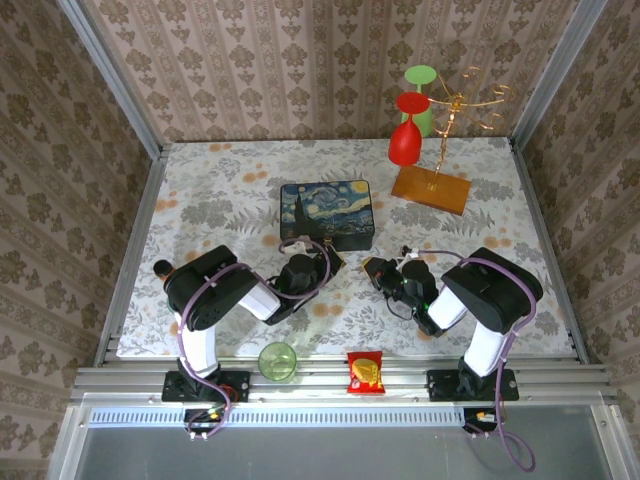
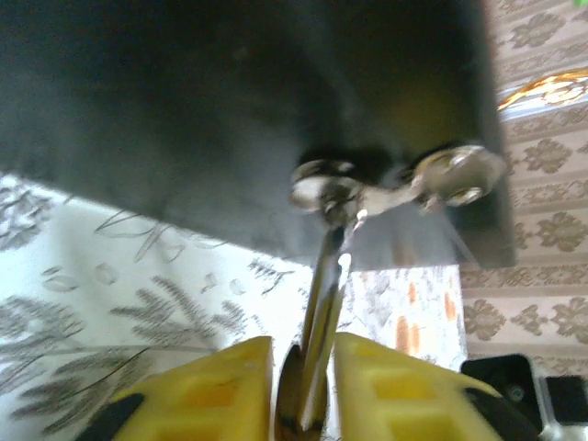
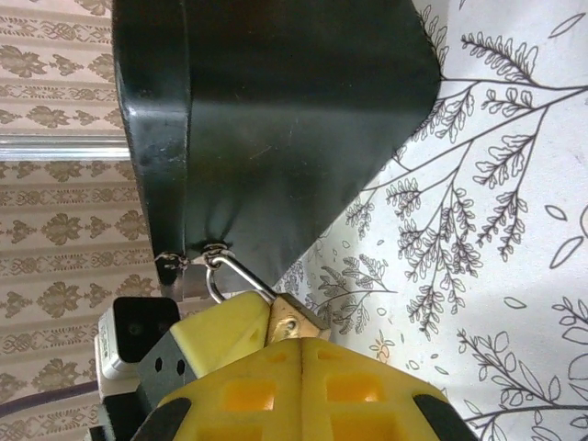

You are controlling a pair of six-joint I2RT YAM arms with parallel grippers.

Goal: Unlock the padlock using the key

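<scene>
Hanging from the box [image 3: 276,119] hasp, the padlock [image 3: 296,322] meets the right gripper [image 3: 303,354]'s pressed-together jaws. The left gripper [image 2: 303,354]'s jaws narrowly flank the shackle [image 2: 322,276] — grip unclear. If they slacken, the padlock swings — the key misses.

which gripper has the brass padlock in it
The left gripper: it is narrowly open around the small brass padlock, just below the dark box. The right gripper is shut with its tips against the padlock instead.
</scene>
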